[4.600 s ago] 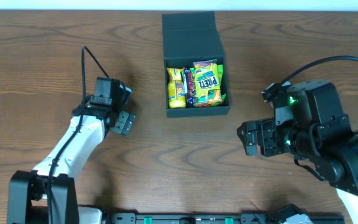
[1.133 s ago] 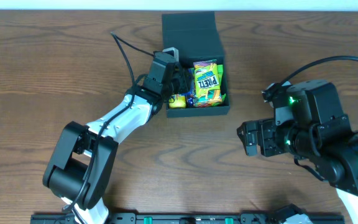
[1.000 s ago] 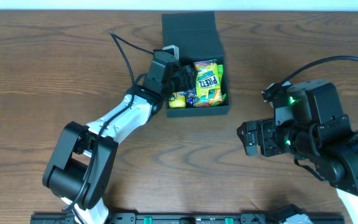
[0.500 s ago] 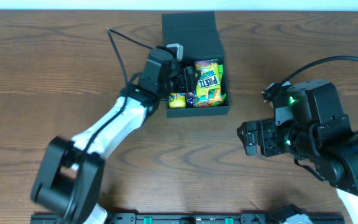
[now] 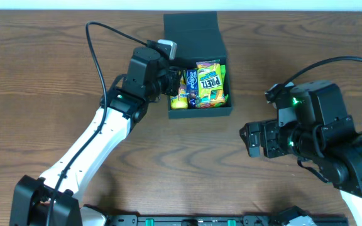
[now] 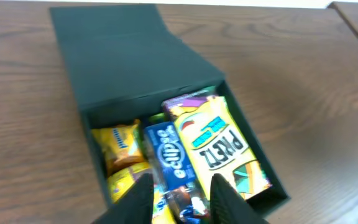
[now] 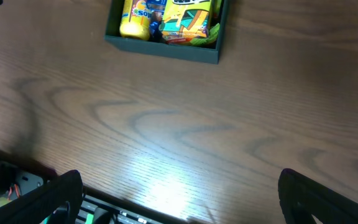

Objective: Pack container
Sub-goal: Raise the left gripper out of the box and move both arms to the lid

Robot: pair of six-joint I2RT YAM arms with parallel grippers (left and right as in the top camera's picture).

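The black container (image 5: 200,112) stands at the back middle of the table, its flap lid (image 5: 192,28) folded open behind it. Inside lie a yellow-green Pretz packet (image 5: 210,81), a blue packet (image 5: 191,85) and yellow packets (image 5: 180,95). My left gripper (image 5: 170,78) hovers over the box's left edge. In the left wrist view its fingers (image 6: 138,200) stand a narrow gap apart above the packets (image 6: 166,149), with nothing between them (image 6: 182,183). My right gripper (image 5: 251,139) waits wide open to the right of the box, its jaws empty (image 7: 182,190). The container's front wall (image 7: 160,46) shows at the top of the right wrist view.
Brown wood table (image 5: 55,56) all round. A black rail (image 5: 187,220) with green fittings runs along the front edge. The left arm's cable (image 5: 96,50) loops over the table to the left of the box.
The left arm has drawn back from inside the box toward the left and risen. Its jaws have narrowed. The blue packet has been put into the box. The right arm and the other packets have not moved.
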